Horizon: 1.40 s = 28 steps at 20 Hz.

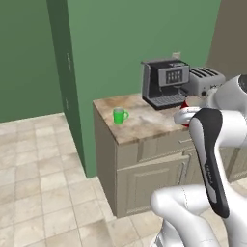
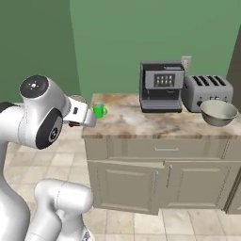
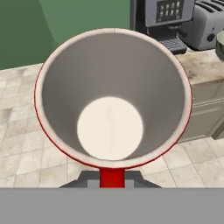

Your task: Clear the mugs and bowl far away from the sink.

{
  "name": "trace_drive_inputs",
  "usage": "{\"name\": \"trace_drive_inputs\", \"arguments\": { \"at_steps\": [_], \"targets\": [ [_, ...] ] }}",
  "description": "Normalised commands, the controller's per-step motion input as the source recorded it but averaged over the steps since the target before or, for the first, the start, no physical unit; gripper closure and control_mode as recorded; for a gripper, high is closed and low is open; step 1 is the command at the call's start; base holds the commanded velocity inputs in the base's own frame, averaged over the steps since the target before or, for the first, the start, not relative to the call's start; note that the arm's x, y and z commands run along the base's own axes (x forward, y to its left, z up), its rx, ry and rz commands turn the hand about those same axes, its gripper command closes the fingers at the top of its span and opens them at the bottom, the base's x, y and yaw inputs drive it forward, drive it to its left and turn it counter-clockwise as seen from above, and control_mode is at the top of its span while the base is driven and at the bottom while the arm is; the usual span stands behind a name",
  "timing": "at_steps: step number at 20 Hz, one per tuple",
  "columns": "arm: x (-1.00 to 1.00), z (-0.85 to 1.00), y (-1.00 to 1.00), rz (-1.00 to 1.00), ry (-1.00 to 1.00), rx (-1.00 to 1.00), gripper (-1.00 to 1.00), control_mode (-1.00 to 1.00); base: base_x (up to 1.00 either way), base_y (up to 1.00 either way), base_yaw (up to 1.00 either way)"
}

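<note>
My tool is clamped on the red mug, which I hold by its handle off the desk's front edge, above the floor; the hand view looks straight into its pale inside. The green mug stands on the desk near its left end. Further right are the coffee machine and then the toaster, both at the back by the wall. The bowl sits upright on the desk in front of the toaster, near the right end.
</note>
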Motion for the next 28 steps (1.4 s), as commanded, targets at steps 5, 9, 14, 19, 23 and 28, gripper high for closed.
{"name": "trace_drive_inputs", "arguments": {
  "at_steps": [5,9,14,19,23,28],
  "targets": [
    [0.0,0.0,0.0,0.0,0.0,0.0,1.0,1.0,0.43,-0.35,-0.16],
    [0.0,0.0,0.0,0.0,0.0,0.0,1.0,1.0,0.86,-0.45,-0.14],
    [0.0,0.0,0.0,0.0,0.0,0.0,1.0,1.0,0.98,-0.26,-0.1],
    [0.0,0.0,0.0,0.0,0.0,0.0,1.0,1.0,0.97,-0.46,-0.04],
    [0.0,0.0,0.0,0.0,0.0,0.0,1.0,1.0,0.91,-0.44,0.0],
    [0.0,0.0,0.0,0.0,0.0,0.0,1.0,1.0,0.65,-0.2,0.0]
  ]
}}
